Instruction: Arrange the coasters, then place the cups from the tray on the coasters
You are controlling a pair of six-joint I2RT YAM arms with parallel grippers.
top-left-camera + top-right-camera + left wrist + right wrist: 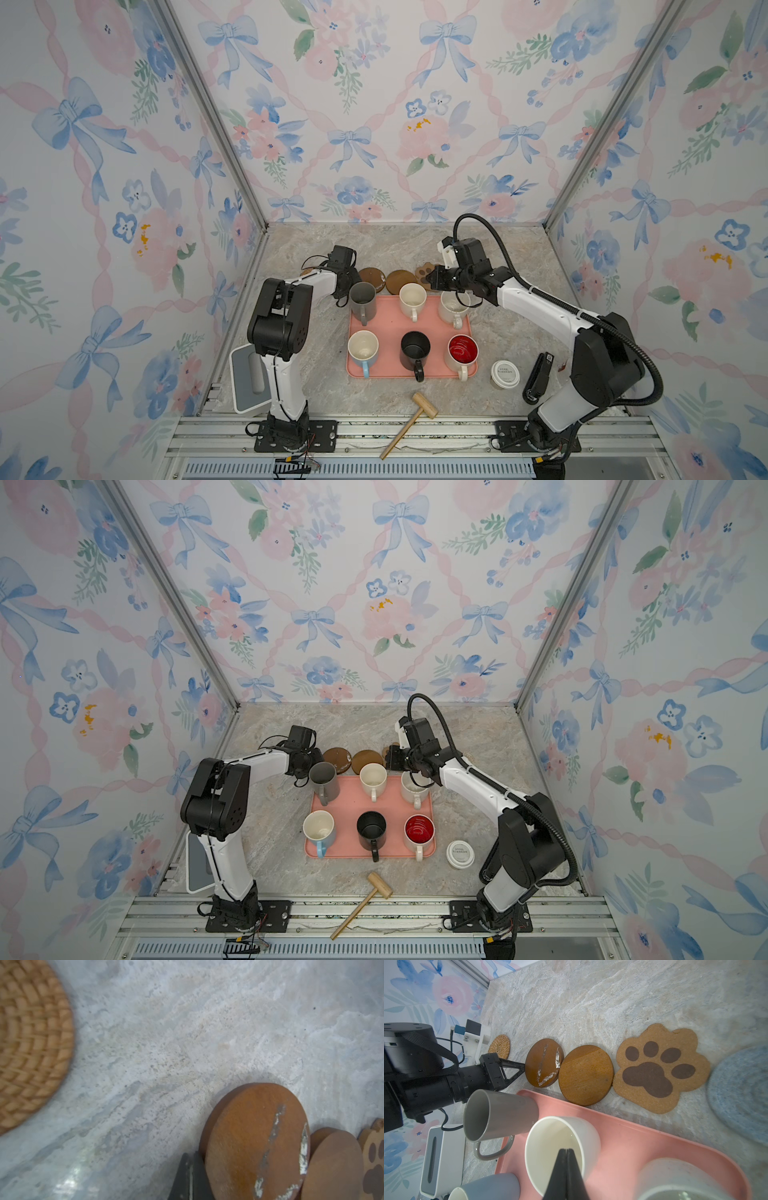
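Coasters [586, 1075] are being lined up at twelve o'clock of the tray [623, 1138], the scratched round [544, 1065] seemingly being nudged, ideally slowly, by the closed left pincer [521, 1067], the closed right pincer [566, 1152] being held clear.

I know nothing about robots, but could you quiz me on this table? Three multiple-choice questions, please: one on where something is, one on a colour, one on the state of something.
1. Where does the paw-shaped coaster lie?
A. Alone, far from every other coaster
B. Between a plain wooden coaster and the grey-blue coaster
C. Stacked on another coaster

2. What colour is the inside of the mug nearest the lidded paper cup?
A. Red
B. Green
C. Yellow

3. How is the right end effector?
A. Wide open
B. Shut and empty
C. Shut on a coaster

Answers:
1 B: the right wrist view shows one of them on each side of it.
2 A: red glaze shows in both top views.
3 B: its fingers meet with nothing between them, above the cream mug.
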